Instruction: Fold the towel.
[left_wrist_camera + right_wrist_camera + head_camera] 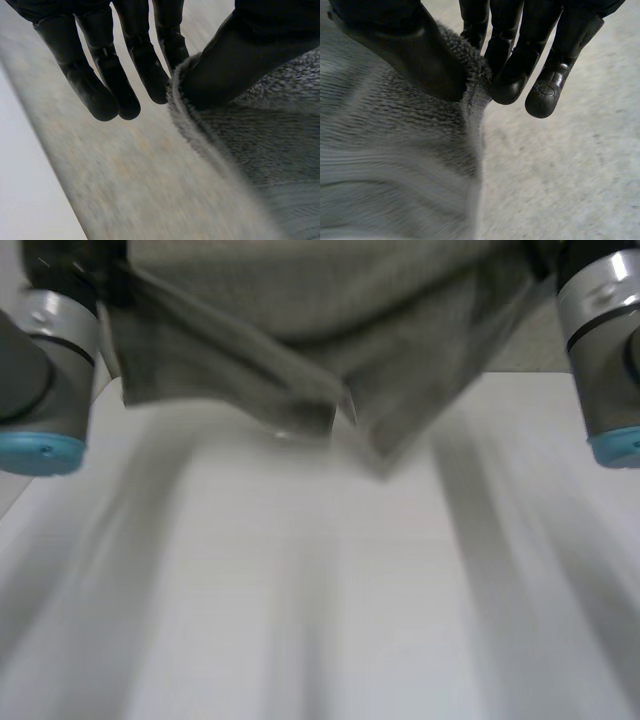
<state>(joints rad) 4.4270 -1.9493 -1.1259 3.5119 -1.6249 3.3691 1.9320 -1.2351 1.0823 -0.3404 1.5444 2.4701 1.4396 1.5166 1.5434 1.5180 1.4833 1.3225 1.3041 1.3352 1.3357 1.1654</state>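
Towel (330, 310), grey, one: held over white bench (330, 620), at 12 o'clock. Hands, two: left hand (240, 60) and right hand (420, 55), each pinching a towel edge.

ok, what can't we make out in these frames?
- Head view: the towel is cut off by the upper edge, so whether it is already folded cannot be told.
- Left wrist view: the thumb of the left hand covers the pinched towel edge; corner or mid-edge is unclear.
- Right wrist view: the thumb of the right hand hides the same.
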